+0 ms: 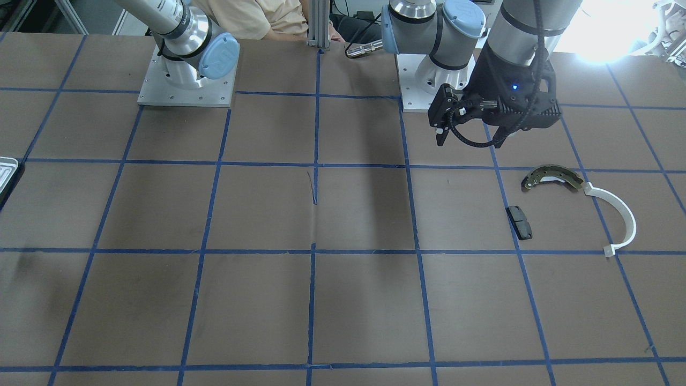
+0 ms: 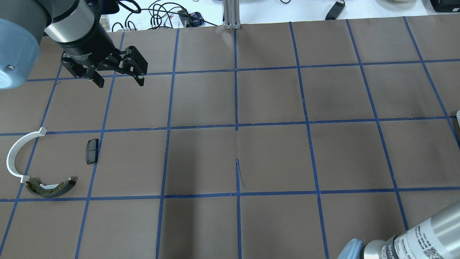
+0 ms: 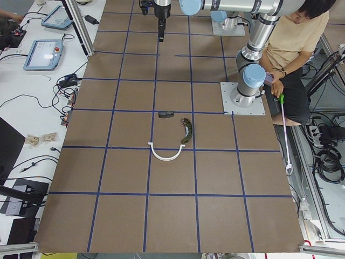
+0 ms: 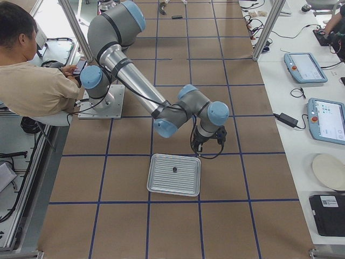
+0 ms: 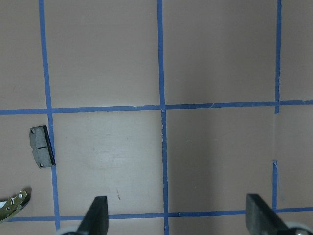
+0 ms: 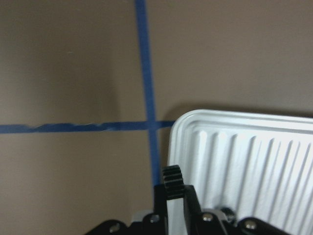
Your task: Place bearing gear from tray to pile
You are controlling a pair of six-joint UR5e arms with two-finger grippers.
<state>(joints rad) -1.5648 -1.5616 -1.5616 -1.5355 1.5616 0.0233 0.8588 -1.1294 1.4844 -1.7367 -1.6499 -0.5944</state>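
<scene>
One step looks done, by my reading: the right gripper (image 6: 173,190) has its fingers clamped on a small black toothed piece, which I take for the bearing gear (image 6: 172,177). That puts the gear off the tray (image 6: 244,147) and in the air over the tray's rounded corner. The gear stands on edge. Its flat runs 12 to 6 o'clock in the wrist view, with teeth showing at 12 and its axle line lying 9 to 3 between the fingers. Being round, it has no real long axis. The tray fills 4 o'clock of that view, and a small dark thing (image 4: 174,169) lies in it, too small to name. The carry and the release are left to do. Far across the table (image 2: 273,154), at 8 o'clock overhead, lies the pile: black pad (image 2: 92,151), white half-ring (image 2: 14,154), brake shoe (image 2: 52,187). At 10 o'clock the left gripper (image 2: 120,83) hangs with its fingers wide apart, holding nothing.
</scene>
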